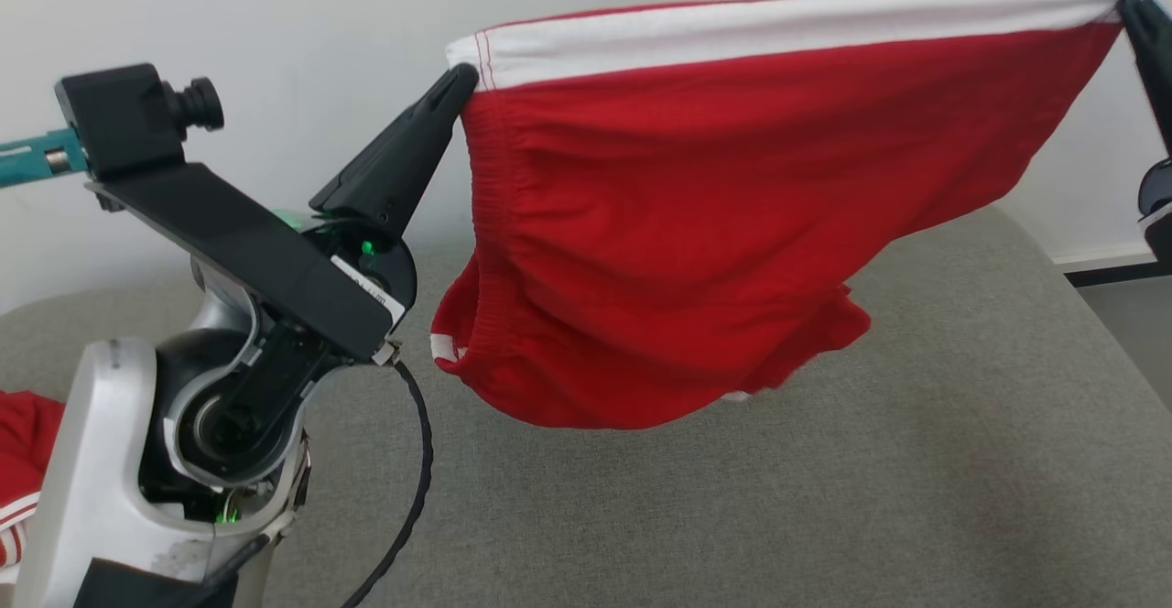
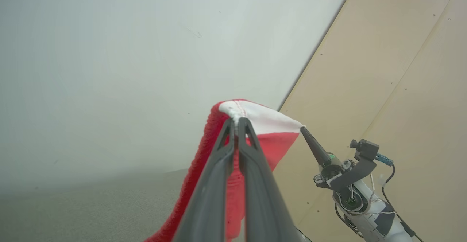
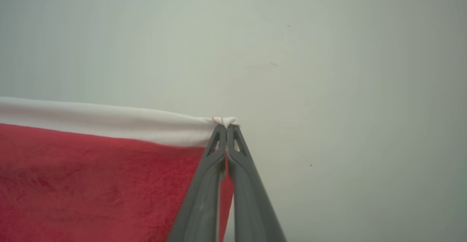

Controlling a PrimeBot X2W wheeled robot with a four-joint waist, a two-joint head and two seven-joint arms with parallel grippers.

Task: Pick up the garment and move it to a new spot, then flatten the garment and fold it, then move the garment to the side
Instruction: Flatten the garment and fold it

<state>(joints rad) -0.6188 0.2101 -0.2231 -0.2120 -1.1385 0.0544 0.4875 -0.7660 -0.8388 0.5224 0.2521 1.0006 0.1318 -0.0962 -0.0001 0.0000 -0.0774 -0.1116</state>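
Red garment [image 1: 696,223] is held stretched above grey worktop [image 1: 916,498], white band [image 1: 778,27] clenched in jaws of left gripper [image 1: 462,84] at 10 o'clock and right gripper [image 1: 1128,5] at 2 o'clock.

The right hand [image 3: 227,126] rises from btm ctr, fingers pressed together on the white corner of the garment [image 3: 91,176]. Its white band [image 3: 109,122] goes to left edge; red cloth hangs lower left. Pale wall [image 3: 328,70] behind.
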